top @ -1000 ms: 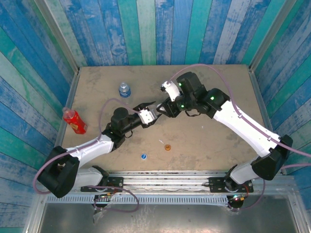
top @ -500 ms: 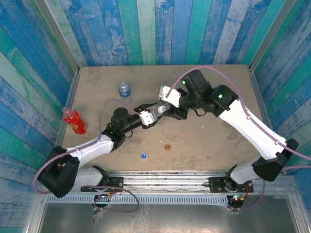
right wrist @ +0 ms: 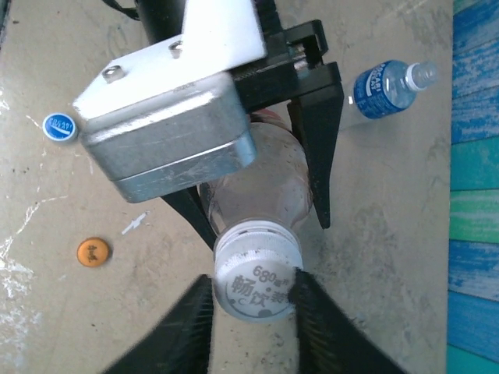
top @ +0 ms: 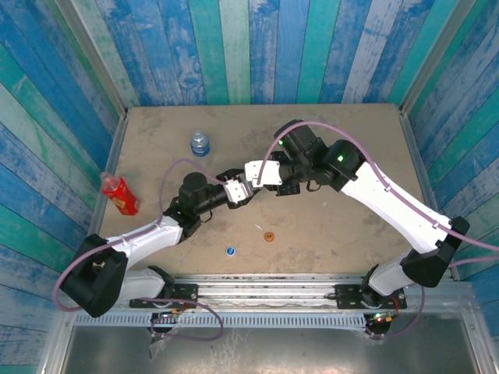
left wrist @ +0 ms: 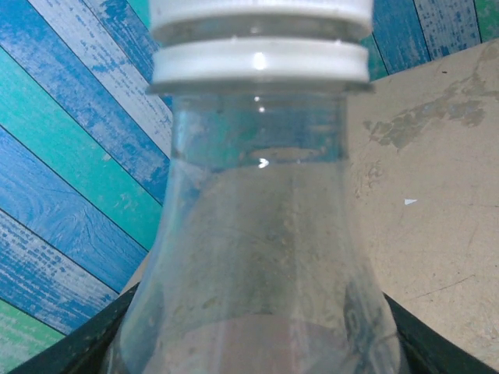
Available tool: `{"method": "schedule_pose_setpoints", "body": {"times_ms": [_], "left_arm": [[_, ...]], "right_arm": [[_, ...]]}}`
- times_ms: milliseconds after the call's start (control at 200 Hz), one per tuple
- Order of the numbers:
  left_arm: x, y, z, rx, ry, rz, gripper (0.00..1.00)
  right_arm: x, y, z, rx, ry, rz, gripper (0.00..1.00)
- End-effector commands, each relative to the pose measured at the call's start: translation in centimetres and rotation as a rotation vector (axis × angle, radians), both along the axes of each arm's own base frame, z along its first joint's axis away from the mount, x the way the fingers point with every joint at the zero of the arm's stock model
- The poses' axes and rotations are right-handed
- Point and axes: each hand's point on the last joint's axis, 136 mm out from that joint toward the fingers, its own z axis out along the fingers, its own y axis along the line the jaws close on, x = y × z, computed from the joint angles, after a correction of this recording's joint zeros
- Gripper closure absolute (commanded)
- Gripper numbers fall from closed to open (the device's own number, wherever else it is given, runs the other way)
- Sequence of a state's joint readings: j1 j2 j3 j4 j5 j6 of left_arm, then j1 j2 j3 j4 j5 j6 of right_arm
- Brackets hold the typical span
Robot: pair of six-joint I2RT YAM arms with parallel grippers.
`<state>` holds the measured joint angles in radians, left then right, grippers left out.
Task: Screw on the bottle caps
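My left gripper (top: 236, 189) is shut on the body of the clear bottle (left wrist: 257, 257), held tilted above the table. A white cap (right wrist: 257, 280) with printed writing sits on its neck, also seen as the white cap (left wrist: 257, 12) in the left wrist view. My right gripper (right wrist: 253, 284) is shut on that cap, one dark finger (right wrist: 187, 327) against each side. The blue cap (top: 231, 251) and the orange cap (top: 270, 237) lie loose on the table near the front. The blue-label bottle (top: 200, 144) stands uncapped at the back left. The slim red bottle (top: 118, 195) is by the left wall.
A thin white scrap (top: 258, 227) lies just behind the orange cap. The tan table (top: 351, 125) is walled by blue and green painted planks on three sides. Both arms meet over the table's middle.
The right gripper drew back from the bottle's neck half a second ago, then came left again and closed round the white cap. The left arm and its bottle stayed put.
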<state>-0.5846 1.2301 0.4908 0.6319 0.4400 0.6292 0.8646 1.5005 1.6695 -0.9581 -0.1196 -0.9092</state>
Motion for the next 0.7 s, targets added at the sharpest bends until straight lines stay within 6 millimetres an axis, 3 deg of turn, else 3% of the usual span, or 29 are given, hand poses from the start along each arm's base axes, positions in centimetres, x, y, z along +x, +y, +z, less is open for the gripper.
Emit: {"method": "schedule_pose_setpoints", "body": {"times_ms": [0, 140, 436, 581, 696], "left_arm": [[-0.1, -0.4, 1.2, -0.016, -0.039, -0.022, 0.37], [-0.2, -0.5, 1.3, -0.018, -0.04, -0.029, 0.37], [-0.2, -0.3, 1.4, -0.02, -0.045, -0.021, 0.37], [0.4, -0.2, 1.5, -0.029, -0.05, 0.008, 0.38], [0.8, -0.1, 1.8, -0.044, -0.058, 0.026, 0.38]], "right_arm": [[0.2, -0.3, -1.1, -0.04, 0.006, -0.009, 0.59], [0.6, -0.3, -1.4, -0.054, -0.001, -0.021, 0.56], [0.6, 0.2, -0.8, -0.001, 0.056, -0.086, 0.73], [2.6, 1.0, 1.1, 0.226, 0.209, -0.438, 0.85], [3.0, 2.9, 1.8, 0.539, 0.572, -0.777, 0.94]]}}
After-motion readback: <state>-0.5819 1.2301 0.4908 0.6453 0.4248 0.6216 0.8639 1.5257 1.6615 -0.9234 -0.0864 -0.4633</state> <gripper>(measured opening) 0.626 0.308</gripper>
